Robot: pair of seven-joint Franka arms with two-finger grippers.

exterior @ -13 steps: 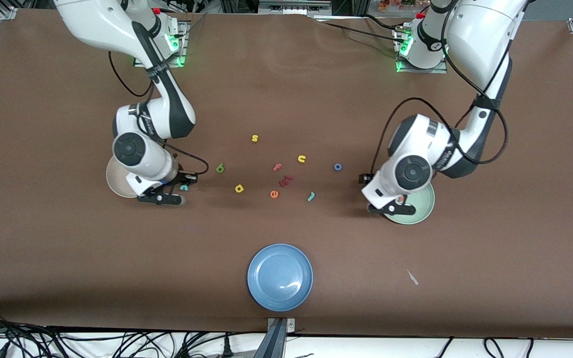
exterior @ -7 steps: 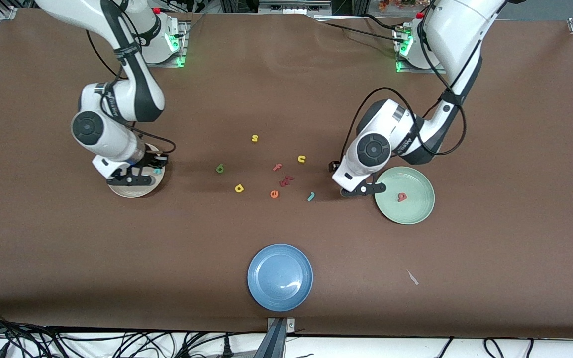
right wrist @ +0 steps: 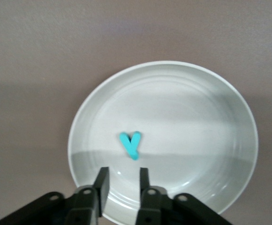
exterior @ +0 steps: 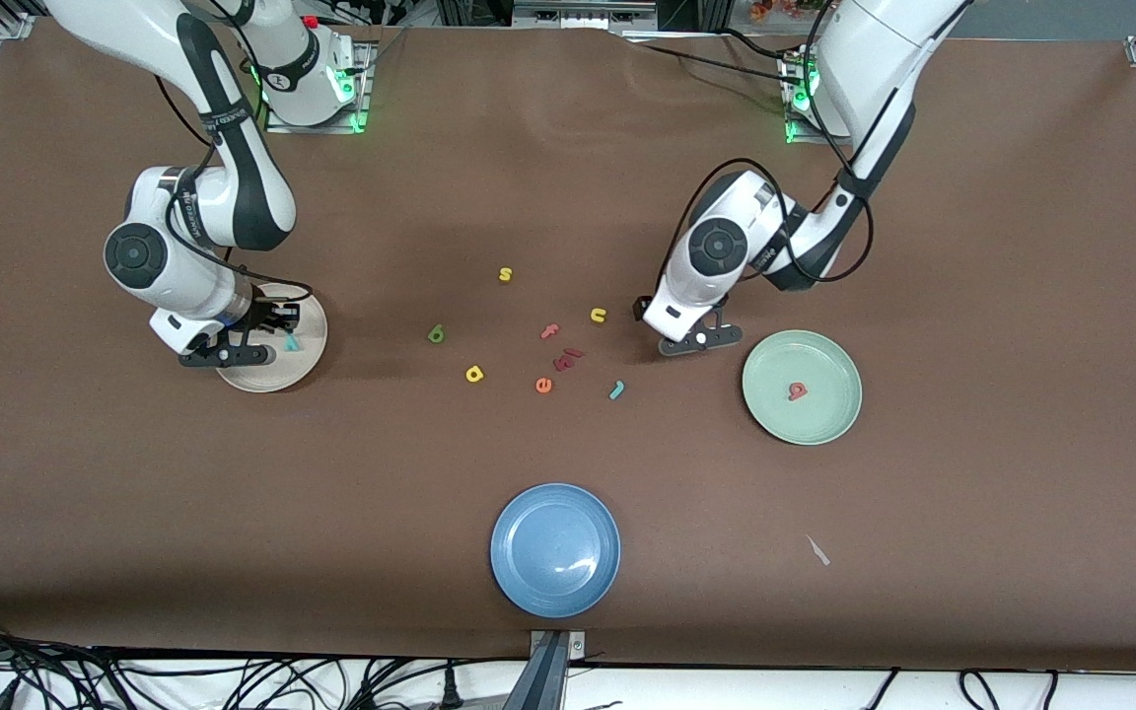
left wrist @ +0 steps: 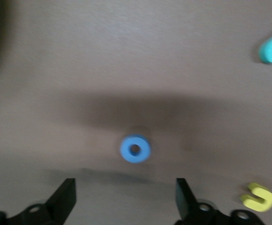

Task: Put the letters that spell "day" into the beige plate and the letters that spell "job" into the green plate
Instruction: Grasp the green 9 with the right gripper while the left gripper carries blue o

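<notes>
Nearest the front camera, a blue plate (exterior: 555, 549) sits at the table's edge, with a scrap of paper (exterior: 817, 550) toward the left arm's end of the table from it. Farther from the camera than the blue plate, the green plate (exterior: 802, 387) holds the red b (exterior: 798, 391), and the beige plate (exterior: 272, 339) at the right arm's end holds the teal y (right wrist: 131, 144). Between the two plates lie the loose letters: the teal j (exterior: 616, 390), an orange e (exterior: 544, 385), the yellow a (exterior: 474, 374), a dark red letter (exterior: 567, 358), the green d (exterior: 437, 334), a pink f (exterior: 550, 331), a yellow u (exterior: 598, 316), and, farthest from the blue plate, a yellow s (exterior: 505, 274). The right gripper (right wrist: 121, 183) hovers over the beige plate, its jaws narrowly parted and empty, the y lying free in the plate just past its fingertips. The left gripper (left wrist: 125, 197) hangs low over the table between the u and the green plate, its jaws spread wide and empty, directly over the blue o (left wrist: 135, 149), which lies flat on the cloth.
</notes>
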